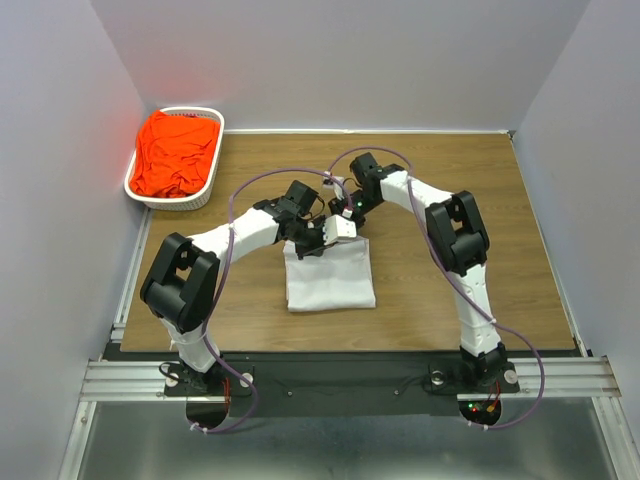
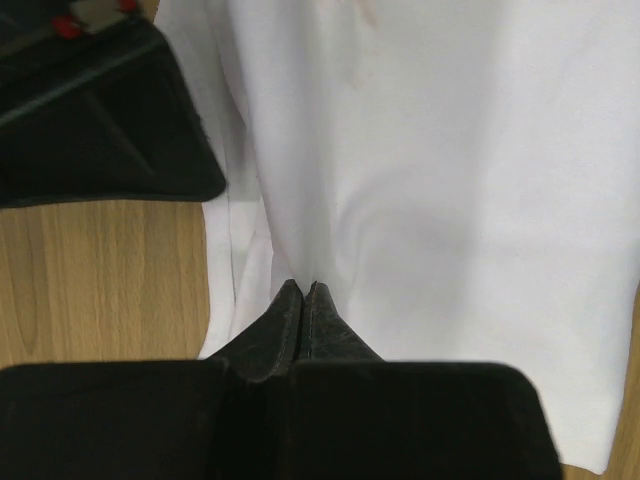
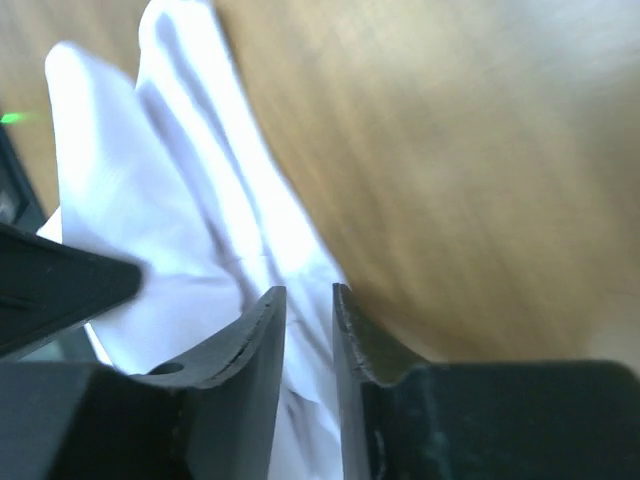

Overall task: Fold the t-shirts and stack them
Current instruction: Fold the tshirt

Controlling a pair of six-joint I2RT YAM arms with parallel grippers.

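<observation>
Beside the white t-shirt (image 1: 330,278), at its far edge, both arms crowd in and hide that edge from above. We see the shirt lying folded, soft and smooth, on the brown wooden surface (image 1: 460,200). Well off to its far left, the orange t-shirt (image 1: 175,152) sits bunched up in a white slotted basket (image 1: 190,203). The wrist views show the black fingers. The left pincer (image 2: 303,292) is pressed together, tips at the white cloth. The right pincer (image 3: 305,295) stands a little apart, with white cloth showing past the gap.
</observation>
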